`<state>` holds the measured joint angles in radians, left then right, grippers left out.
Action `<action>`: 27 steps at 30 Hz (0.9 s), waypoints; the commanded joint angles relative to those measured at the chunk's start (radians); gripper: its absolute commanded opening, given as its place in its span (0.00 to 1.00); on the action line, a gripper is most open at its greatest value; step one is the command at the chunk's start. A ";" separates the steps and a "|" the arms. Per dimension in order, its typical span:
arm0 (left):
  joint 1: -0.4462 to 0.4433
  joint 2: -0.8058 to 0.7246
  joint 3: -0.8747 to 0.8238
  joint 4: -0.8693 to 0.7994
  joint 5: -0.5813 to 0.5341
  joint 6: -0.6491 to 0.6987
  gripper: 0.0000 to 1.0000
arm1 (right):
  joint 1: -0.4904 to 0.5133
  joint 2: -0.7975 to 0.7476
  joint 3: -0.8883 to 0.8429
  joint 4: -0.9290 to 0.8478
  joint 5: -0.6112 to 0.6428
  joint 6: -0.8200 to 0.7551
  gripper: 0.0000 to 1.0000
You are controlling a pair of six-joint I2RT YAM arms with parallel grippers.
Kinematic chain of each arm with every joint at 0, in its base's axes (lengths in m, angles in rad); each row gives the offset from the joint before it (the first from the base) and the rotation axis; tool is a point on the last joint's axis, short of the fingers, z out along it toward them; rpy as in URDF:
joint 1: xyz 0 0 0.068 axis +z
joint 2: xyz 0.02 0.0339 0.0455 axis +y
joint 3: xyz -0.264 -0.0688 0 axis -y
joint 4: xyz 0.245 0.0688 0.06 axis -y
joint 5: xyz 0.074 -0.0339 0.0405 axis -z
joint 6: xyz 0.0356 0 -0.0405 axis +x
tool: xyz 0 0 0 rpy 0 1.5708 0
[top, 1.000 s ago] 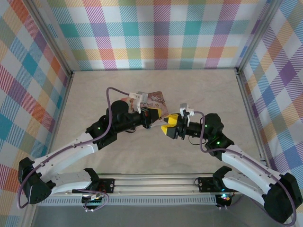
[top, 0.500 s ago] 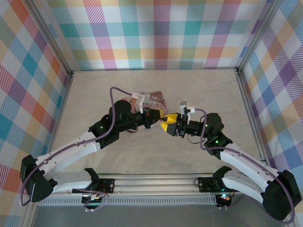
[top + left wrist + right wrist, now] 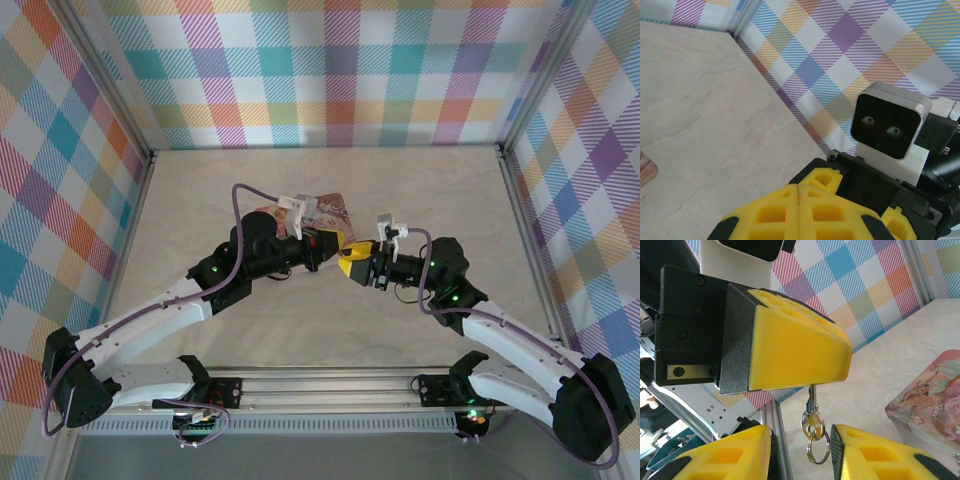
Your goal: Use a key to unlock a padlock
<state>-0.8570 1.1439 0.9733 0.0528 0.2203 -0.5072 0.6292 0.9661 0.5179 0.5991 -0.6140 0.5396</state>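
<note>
My left gripper (image 3: 334, 243) is shut on a small silvery key (image 3: 812, 399), which hangs blade-up from under its yellow fingers (image 3: 795, 352). A key ring (image 3: 818, 446) dangles from the key's head. My right gripper (image 3: 801, 441) stands open just below, one finger on each side of the hanging key and ring, touching neither. From above, the right gripper (image 3: 356, 263) meets the left one tip to tip at mid table. In the left wrist view the left gripper (image 3: 799, 188) has its pads pressed together, the right wrist camera (image 3: 888, 121) close ahead. The blue padlock is hidden.
A pink illustrated tin (image 3: 328, 210) lies on the table just behind the two grippers, and its corner (image 3: 934, 399) is at the right of the right wrist view. Plaid walls and metal rails (image 3: 525, 235) close in the pale table (image 3: 420, 190).
My right gripper has crept left and slightly farther up the table, closing on the left gripper's tip. The left arm shifted a little early on, then held still with the key.
</note>
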 commanded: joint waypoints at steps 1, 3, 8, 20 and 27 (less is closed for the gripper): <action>-0.007 0.005 0.032 0.019 0.017 0.008 0.00 | -0.002 0.000 0.025 0.045 0.005 0.017 0.34; -0.007 0.006 0.032 0.022 0.021 0.006 0.00 | 0.000 0.003 0.025 0.046 0.011 0.024 0.31; -0.006 0.006 0.030 0.022 0.025 0.006 0.00 | -0.003 0.006 0.029 0.050 0.017 0.033 0.24; -0.007 0.001 0.024 0.024 0.018 0.003 0.00 | -0.002 -0.005 0.027 -0.018 0.031 0.015 0.01; -0.006 -0.024 0.022 -0.025 -0.050 0.016 0.21 | -0.002 -0.047 0.039 -0.167 0.079 -0.069 0.00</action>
<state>-0.8570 1.1481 0.9733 0.0456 0.2134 -0.5007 0.6285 0.9436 0.5220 0.5152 -0.5606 0.5297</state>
